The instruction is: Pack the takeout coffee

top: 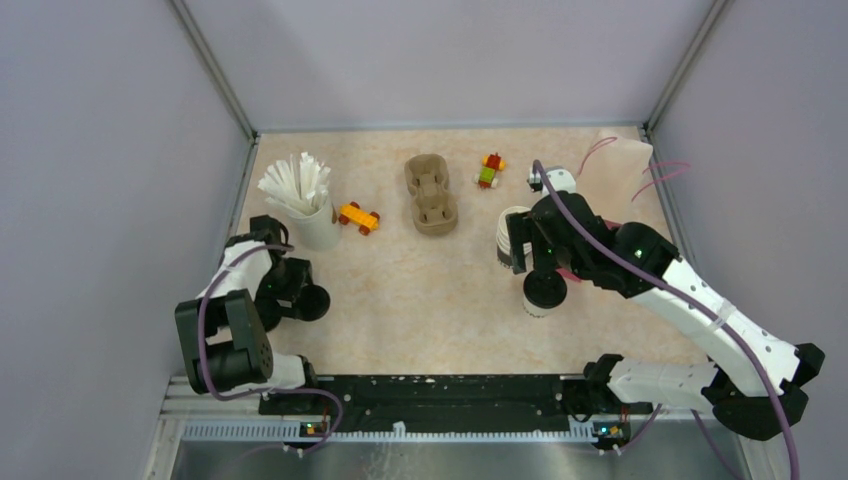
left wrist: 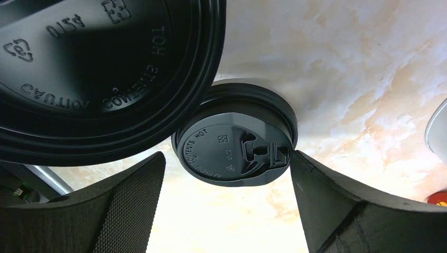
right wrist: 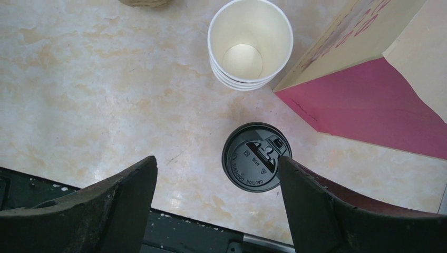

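Observation:
A paper cup with a black lid (top: 545,290) stands right of centre, and from above in the right wrist view (right wrist: 256,156) only its lid shows. A stack of open paper cups (top: 512,235) (right wrist: 250,45) stands just beyond it. My right gripper (top: 538,262) (right wrist: 216,203) is open and empty above the lidded cup, which is by the right finger. My left gripper (top: 300,290) (left wrist: 226,211) is open and empty at the left. Two loose black lids lie before it, one close up (left wrist: 100,74) and one on the table (left wrist: 234,142).
A brown two-hole pulp tray (top: 430,195) lies at the back centre. A beige cup of white sticks (top: 300,200) stands back left. A beige and pink paper bag (top: 620,160) (right wrist: 369,95) lies back right. Small brick toys (top: 358,217) (top: 490,170) are scattered about.

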`<state>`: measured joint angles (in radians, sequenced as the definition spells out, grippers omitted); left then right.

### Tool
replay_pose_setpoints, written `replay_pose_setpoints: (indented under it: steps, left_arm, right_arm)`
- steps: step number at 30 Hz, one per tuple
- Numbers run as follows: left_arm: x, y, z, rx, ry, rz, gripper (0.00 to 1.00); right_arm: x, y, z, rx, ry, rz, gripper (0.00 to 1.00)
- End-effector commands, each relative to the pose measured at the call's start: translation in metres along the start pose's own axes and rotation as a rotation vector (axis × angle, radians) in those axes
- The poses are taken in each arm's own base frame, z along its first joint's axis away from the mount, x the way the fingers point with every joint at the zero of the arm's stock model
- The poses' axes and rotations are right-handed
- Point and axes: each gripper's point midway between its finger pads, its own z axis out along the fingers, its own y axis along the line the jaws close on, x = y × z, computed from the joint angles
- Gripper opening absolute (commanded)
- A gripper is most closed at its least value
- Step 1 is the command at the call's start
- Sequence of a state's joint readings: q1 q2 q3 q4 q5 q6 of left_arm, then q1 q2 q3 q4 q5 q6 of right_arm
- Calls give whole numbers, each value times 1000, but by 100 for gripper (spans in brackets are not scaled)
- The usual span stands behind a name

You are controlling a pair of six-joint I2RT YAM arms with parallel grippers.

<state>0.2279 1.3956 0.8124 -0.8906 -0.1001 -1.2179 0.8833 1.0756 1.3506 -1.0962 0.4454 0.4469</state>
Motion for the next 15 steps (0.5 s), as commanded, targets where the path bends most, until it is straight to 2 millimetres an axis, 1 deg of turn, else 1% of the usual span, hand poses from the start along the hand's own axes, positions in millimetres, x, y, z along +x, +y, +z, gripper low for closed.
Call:
replay_pose_setpoints:
  steps: [1,4,7,11,15]
  left_arm:
    - [3,13,2,-42,3,41,95]
    - [1,8,3,-43,4,51,99]
    - [-1,3,4,-41,6,67,99]
    - [0,1,5,-50,16,75,99]
    - [3,-1,-3,-40,36,70,99]
  right_arm:
    - [-21,10,-12,-60,-73,41,83]
    - [-21,11,-12,-60,-70,39,83]
    - [-21,11,-12,-63,-69,39,83]
    - [-21,12,-10,-62,-68,33,83]
    - [-22,14,-8,-64,-65,29,83]
